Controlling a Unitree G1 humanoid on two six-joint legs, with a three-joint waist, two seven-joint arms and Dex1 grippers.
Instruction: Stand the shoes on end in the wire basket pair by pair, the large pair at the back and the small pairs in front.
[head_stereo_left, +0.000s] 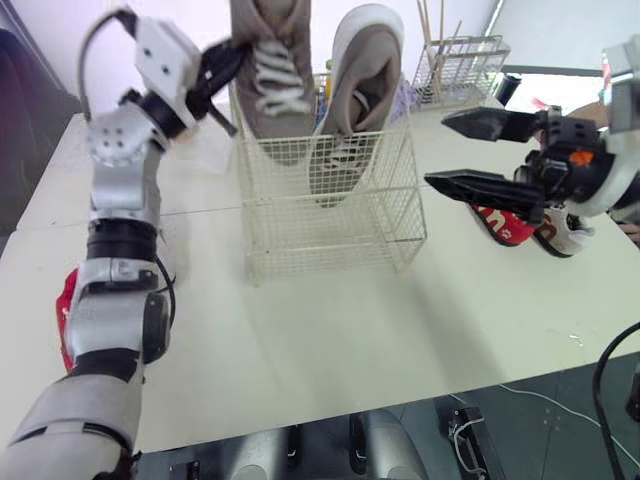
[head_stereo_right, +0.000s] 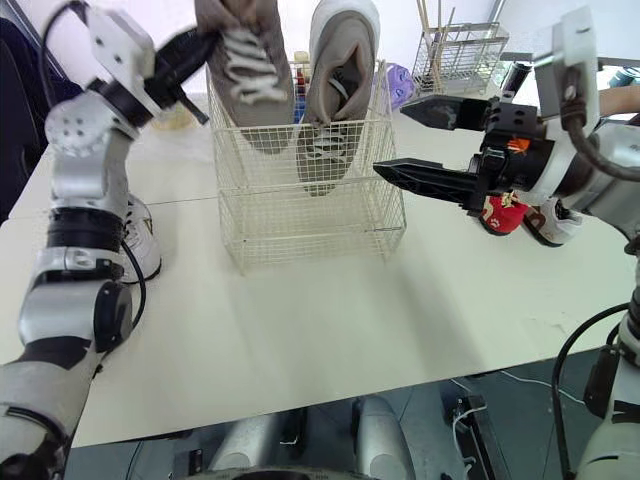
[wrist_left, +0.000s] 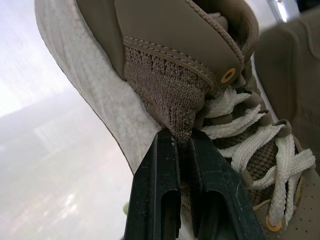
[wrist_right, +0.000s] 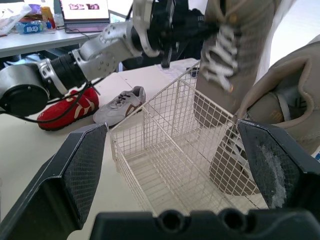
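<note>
**Silver-grey arms, black fingers**

The left arm (head_stereo_left: 118, 300), at the left of the frame, is made of rounded silver-grey shells parted by a black ring (head_stereo_left: 120, 240). Small dark screw holes dot its joint cap (head_stereo_left: 115, 140). A grey cable (head_stereo_left: 85, 45) loops to a white wrist box (head_stereo_left: 165, 50). The left gripper (wrist_left: 182, 142) has flat matte-black fingers. The right gripper (head_stereo_left: 437, 150), at the right, has long tapered black fingers with grid-textured pads (wrist_right: 85, 165) and an orange spot (head_stereo_left: 580, 157) at its base. A black cable (head_stereo_left: 603, 385) shows at lower right.

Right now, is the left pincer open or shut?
Shut. The left pincer has both black fingers pressed together on a fold of knit fabric of the laced tan sneaker, with only that fabric between them.
</note>
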